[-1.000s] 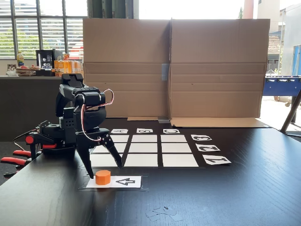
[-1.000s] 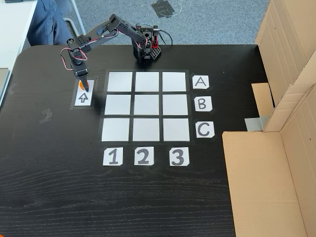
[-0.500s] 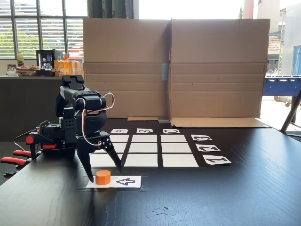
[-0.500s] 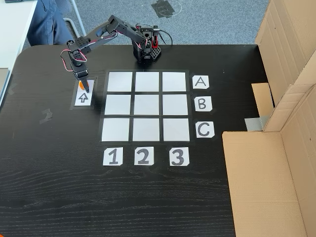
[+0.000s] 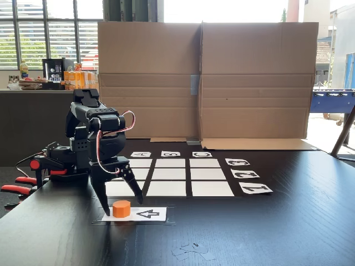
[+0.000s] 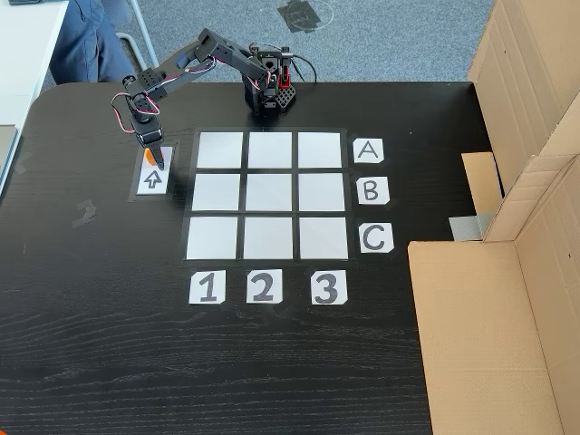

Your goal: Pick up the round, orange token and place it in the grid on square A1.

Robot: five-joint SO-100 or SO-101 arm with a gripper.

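The orange token [image 5: 121,208] sits on the left end of a white card with a black arrow [image 5: 146,213]. My gripper [image 5: 122,204] is open and straddles the token, with one fingertip at its left and the other behind it to the right. From above, the gripper [image 6: 156,158] covers most of the token [image 6: 149,156], leaving an orange sliver visible. The grid [image 6: 267,195] lies right of the card, and square A1 [image 6: 220,150] is its top-left cell there. In the low fixed view, square A1 [image 5: 116,189] shows between my fingers.
A tall cardboard wall [image 5: 205,77] stands behind the grid and runs along the right edge [image 6: 507,272] from above. Red-handled clamps [image 5: 16,189] hold the arm base at the table's left edge. Label cards A, B, C [image 6: 369,192] and 1, 2, 3 [image 6: 261,287] border the grid.
The gripper has sunk slightly and closed a little around the token, still open. The token has not moved.
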